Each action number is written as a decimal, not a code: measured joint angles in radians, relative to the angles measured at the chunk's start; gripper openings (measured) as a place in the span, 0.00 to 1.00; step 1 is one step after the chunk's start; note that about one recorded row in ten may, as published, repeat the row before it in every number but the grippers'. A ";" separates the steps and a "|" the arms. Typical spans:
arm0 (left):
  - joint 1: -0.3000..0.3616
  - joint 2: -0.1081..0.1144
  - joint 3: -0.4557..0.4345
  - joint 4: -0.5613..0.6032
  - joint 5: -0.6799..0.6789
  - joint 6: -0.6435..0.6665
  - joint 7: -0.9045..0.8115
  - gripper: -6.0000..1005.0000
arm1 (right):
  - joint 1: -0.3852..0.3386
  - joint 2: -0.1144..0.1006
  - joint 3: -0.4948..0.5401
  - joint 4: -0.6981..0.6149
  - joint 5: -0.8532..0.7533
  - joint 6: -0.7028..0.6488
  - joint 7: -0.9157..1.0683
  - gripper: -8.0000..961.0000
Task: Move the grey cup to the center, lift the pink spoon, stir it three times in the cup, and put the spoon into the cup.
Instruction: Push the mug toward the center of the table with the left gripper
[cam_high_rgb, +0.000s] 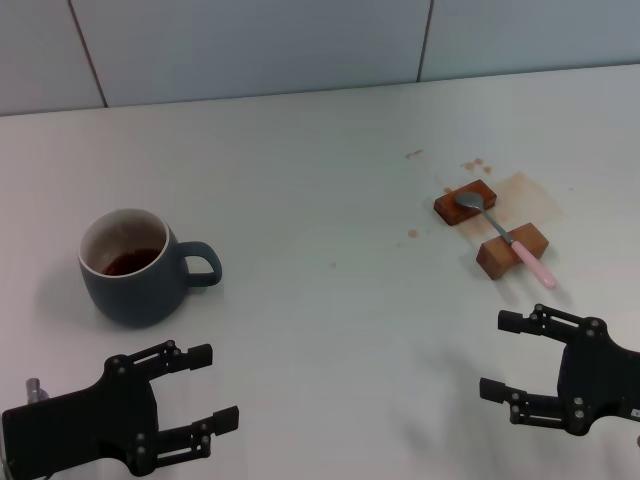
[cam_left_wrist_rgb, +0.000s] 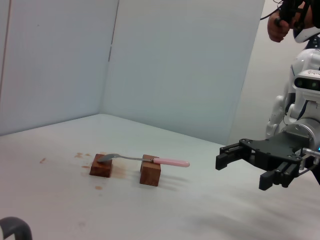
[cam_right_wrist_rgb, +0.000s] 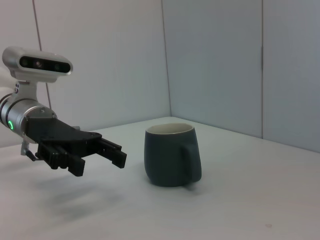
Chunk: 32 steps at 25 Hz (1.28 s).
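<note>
The grey cup (cam_high_rgb: 132, 268) stands at the left of the table, handle toward the centre, with dark liquid inside; it also shows in the right wrist view (cam_right_wrist_rgb: 171, 155). The pink spoon (cam_high_rgb: 508, 238) lies across two brown wooden blocks at the right, bowl on the far block, pink handle toward me; it also shows in the left wrist view (cam_left_wrist_rgb: 150, 159). My left gripper (cam_high_rgb: 212, 388) is open and empty, near the front edge, in front of the cup. My right gripper (cam_high_rgb: 497, 357) is open and empty, in front of the spoon.
The two wooden blocks (cam_high_rgb: 466, 203) (cam_high_rgb: 511, 250) sit on a brown stain on the white table (cam_high_rgb: 330, 180). Small brown spots lie near them. A tiled wall runs behind the table. My right arm shows at the right of the left wrist view (cam_left_wrist_rgb: 300, 100).
</note>
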<state>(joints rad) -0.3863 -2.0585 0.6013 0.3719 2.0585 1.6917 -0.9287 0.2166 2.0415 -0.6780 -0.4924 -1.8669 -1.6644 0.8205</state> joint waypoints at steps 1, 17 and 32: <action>0.000 0.000 0.000 0.000 0.000 0.000 0.000 0.78 | 0.001 0.000 0.000 0.000 0.000 -0.001 0.000 0.84; -0.002 0.000 -0.001 0.001 -0.003 0.000 -0.001 0.74 | 0.006 0.003 0.000 0.000 0.001 -0.003 0.000 0.83; -0.008 0.000 0.000 0.002 -0.004 0.006 0.000 0.70 | 0.006 0.006 0.000 -0.003 0.004 -0.008 0.000 0.82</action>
<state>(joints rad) -0.3940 -2.0583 0.6013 0.3735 2.0548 1.6975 -0.9285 0.2224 2.0472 -0.6780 -0.4951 -1.8629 -1.6720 0.8205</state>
